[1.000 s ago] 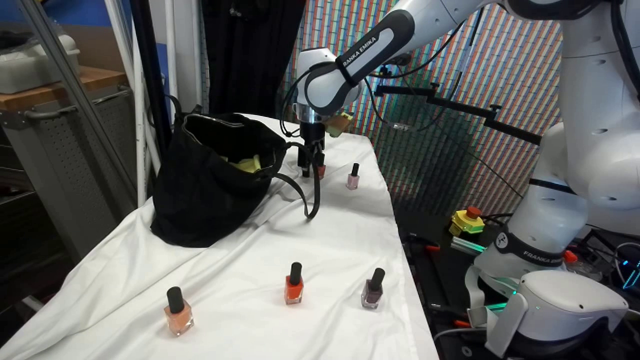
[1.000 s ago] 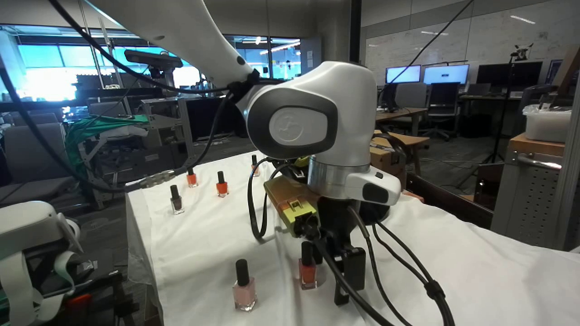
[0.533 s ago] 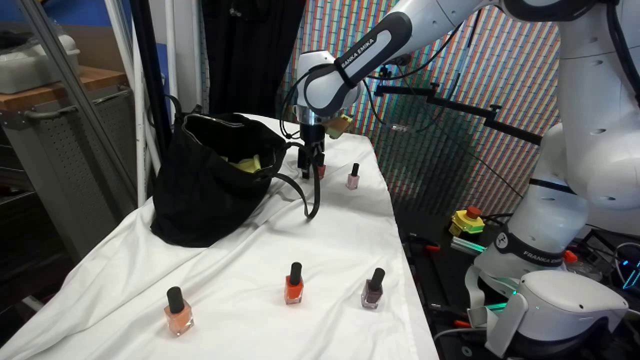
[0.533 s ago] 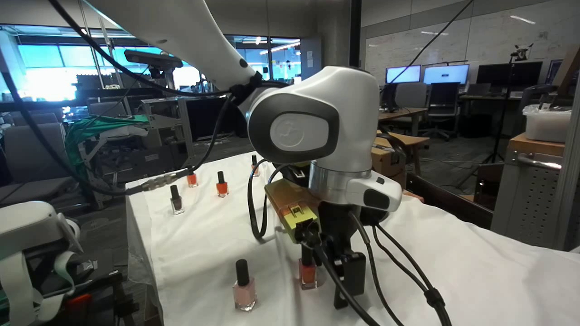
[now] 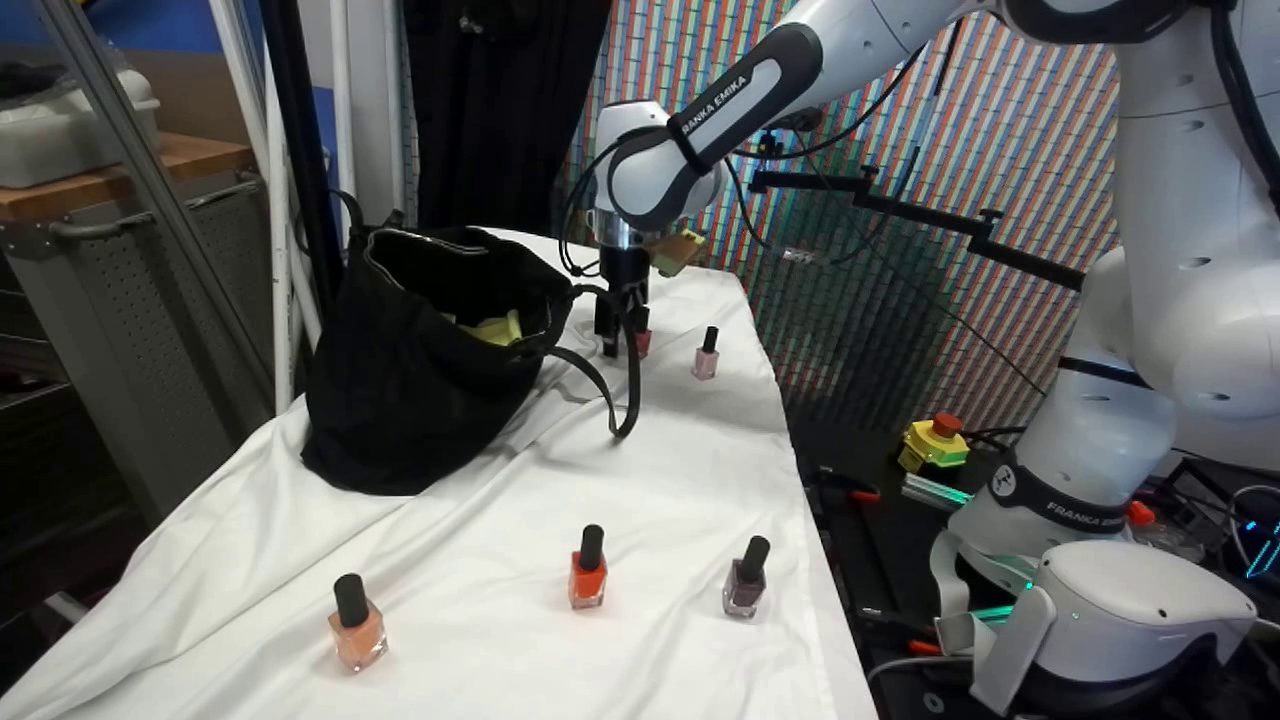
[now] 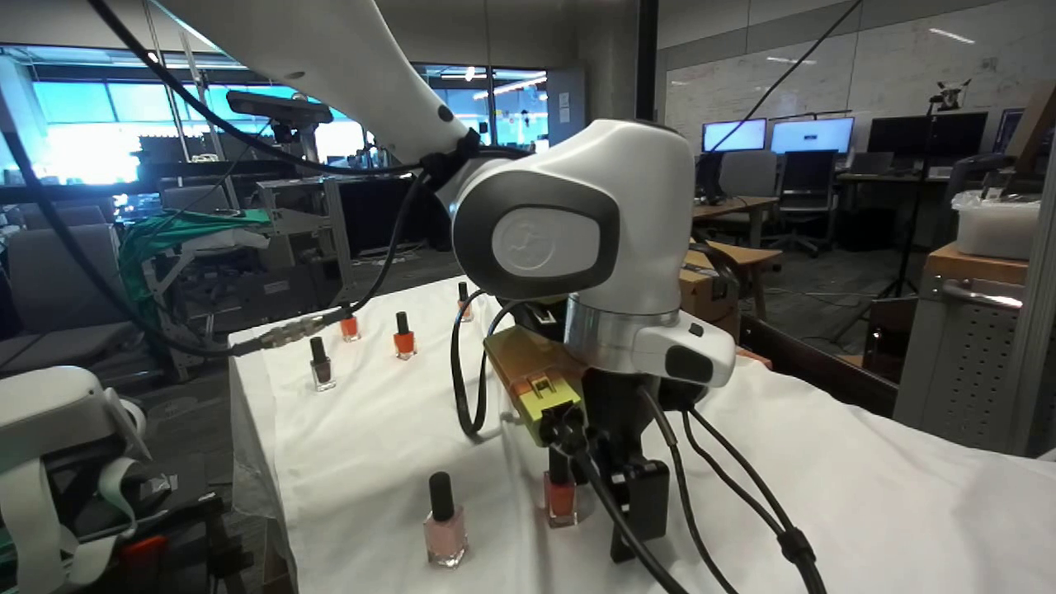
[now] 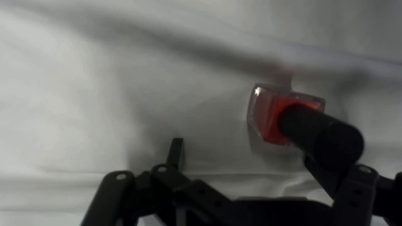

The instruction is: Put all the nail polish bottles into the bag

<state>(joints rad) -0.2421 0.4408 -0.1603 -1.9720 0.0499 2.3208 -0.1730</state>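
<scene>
My gripper [image 7: 243, 153] points down close to the white cloth, open, its fingers wide apart with only cloth between them. A red nail polish bottle [image 7: 276, 116] stands upright just ahead of the right-hand finger, its black cap overlapping that finger in the wrist view; contact cannot be told. Beside it stands a pale pink bottle [image 6: 445, 528]. Farther along the table are a dark grey bottle [image 6: 322, 371], two orange-red ones [image 6: 403, 342] [image 6: 350, 327] and a peach one [image 5: 358, 630]. The black bag [image 5: 420, 400] stands with its mouth open, yellowish lining showing; the arm mostly hides it in an exterior view.
The bag's looped handle [image 5: 625, 400] hangs out over the cloth near the gripper. Black cables [image 6: 676, 462] run down from the wrist. The table's edge [image 5: 800, 480] drops off on the robot base's side. The white tablecloth [image 5: 500, 630] has folds.
Over the last second my gripper has come down slightly beside the red bottle, mostly in the first half second. Its jaws stay apart. Bottles and bag stand where they were.
</scene>
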